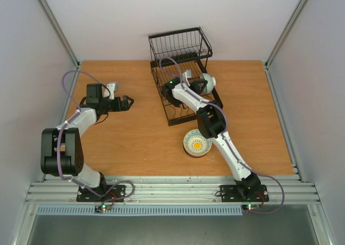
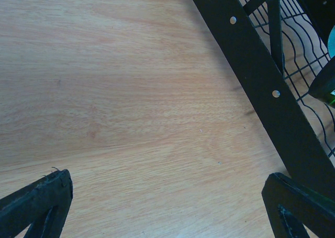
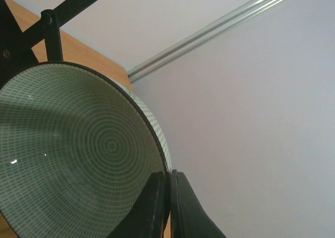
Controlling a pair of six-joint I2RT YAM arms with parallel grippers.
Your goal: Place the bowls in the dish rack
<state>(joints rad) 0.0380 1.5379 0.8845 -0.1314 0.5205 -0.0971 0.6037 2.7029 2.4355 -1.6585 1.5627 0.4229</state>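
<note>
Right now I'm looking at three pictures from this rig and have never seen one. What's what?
The overhead picture shows two robot arms bolted at the near edge of a wooden table. The other two pictures come from a camera on each wrist.

On the table stand a black wire dish rack and one bowl with a yellow centre, lying loose near the right arm.

The right end effector is shut on the rim of a green patterned bowl, held on edge over the rack.

The left end effector is open and empty, low over bare wood just left of the rack's frame.
</note>
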